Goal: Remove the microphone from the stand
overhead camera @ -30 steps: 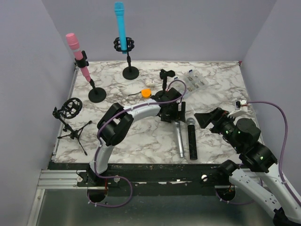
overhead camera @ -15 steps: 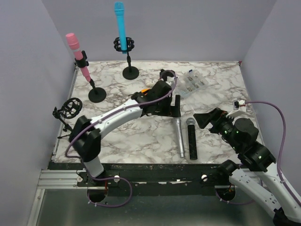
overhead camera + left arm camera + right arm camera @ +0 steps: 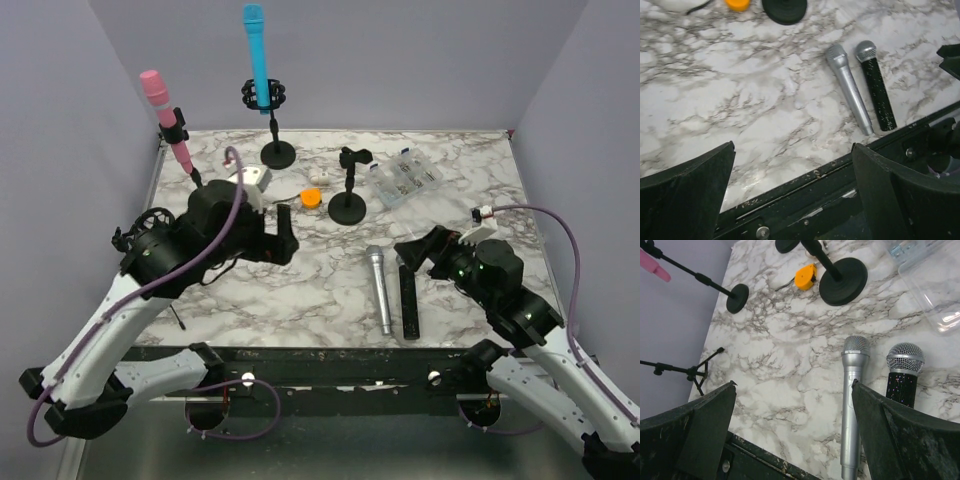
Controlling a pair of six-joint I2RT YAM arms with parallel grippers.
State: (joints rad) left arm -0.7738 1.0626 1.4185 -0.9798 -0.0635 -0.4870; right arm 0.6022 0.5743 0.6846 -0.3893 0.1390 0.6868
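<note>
Left pincer (image 3: 282,236): fingers apart, nothing betw. them; held over the table (image 3: 460,200), left of centre.
Right pincer (image 3: 418,250): fingers wide apart, empty; hovering just beside the heads of the silver mic (image 3: 379,290) and black mic (image 3: 409,300), both lying flat near the front edge.
Task item: silver mic, already off the centre stand and laid on the table. Others: pink mic (image 3: 165,115) clipped at a tilt in its stand, rear left; blue mic (image 3: 257,50) upright in its mount, rear centre. Neither removed.
Step (judged): left arm drawing back to the left, empty, the silver mic already set down.
Set-down: laid beside the flat black mic.
</note>
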